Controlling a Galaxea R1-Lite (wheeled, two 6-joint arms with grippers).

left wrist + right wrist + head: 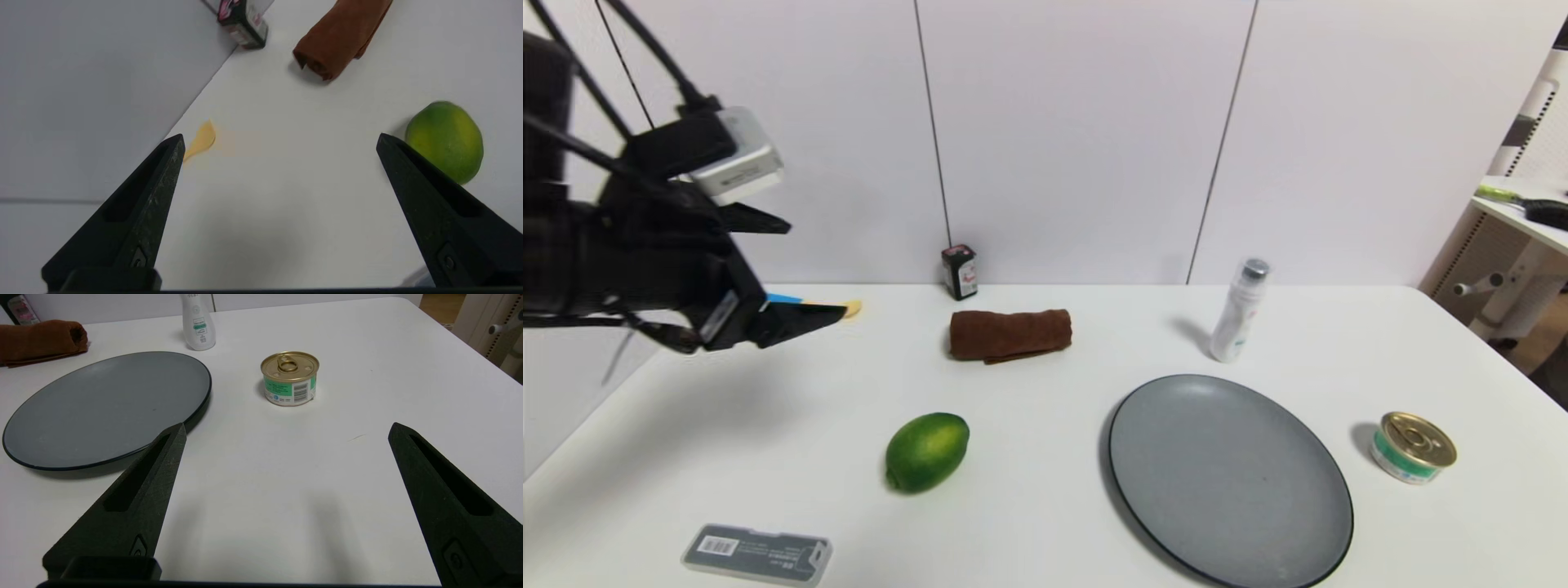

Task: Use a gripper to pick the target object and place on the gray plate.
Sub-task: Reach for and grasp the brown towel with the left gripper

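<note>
The white bench (1045, 506) stands against a pale panelled wall. The rolled brown towel (1010, 334) lies near the back edge, its long axis running left to right, well apart from the gray plate (1230, 478). Bare bench lies between them. The left end effector (280, 141) hovers at the left, fingers apart and empty. The right end effector (286, 430) is also spread, near a small can (290, 377).

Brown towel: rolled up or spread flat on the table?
Rolled. The brown towel lies as a compact log on the table, its coiled end visible in the left wrist view, apart from the gray plate.
</note>
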